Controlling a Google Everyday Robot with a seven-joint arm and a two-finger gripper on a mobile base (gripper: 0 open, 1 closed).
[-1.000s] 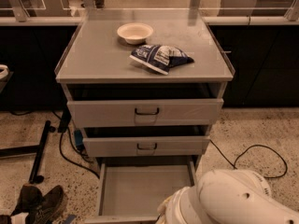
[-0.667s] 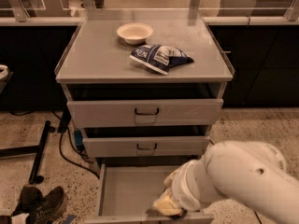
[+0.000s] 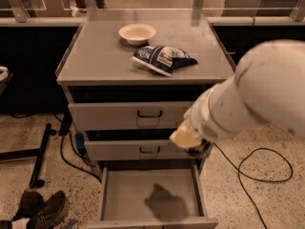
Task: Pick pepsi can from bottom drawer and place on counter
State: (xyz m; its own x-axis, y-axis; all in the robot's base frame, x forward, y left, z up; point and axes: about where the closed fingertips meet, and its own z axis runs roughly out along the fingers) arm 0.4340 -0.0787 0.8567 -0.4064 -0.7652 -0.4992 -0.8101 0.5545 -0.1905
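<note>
The can cannot be made out. The bottom drawer (image 3: 125, 191) stands pulled out at the foot of the cabinet. Its flat grey floor shows only a dark shadow (image 3: 164, 203) right of the middle.

Above the drawer's right side, in front of the right end of the middle drawer (image 3: 119, 150), hangs the pale yellowish tip of the arm (image 3: 257, 92). A small dark piece peeks out beneath that tip, which is where the end effector (image 3: 197, 150) sits. I cannot tell whether the dark piece belongs to it or is something it carries, and I cannot tell whether it is spread or pressed together. The thick white arm comes in from the right edge and covers the cabinet's right front corner.

The middle drawer and the top drawer (image 3: 126, 116) are each pulled out slightly, and each has a black bar handle at its centre. On the grey tabletop (image 3: 95, 56) a blue-and-white bag (image 3: 163, 59) lies near the front, right of the middle. A cream bowl (image 3: 137, 33) stands just behind it, apart from it.

On the speckled floor a black cable (image 3: 259, 175) loops to the right of the cabinet. To the left lie a black bar (image 3: 40, 159), another cable and a pair of dark shoes (image 3: 45, 209).
</note>
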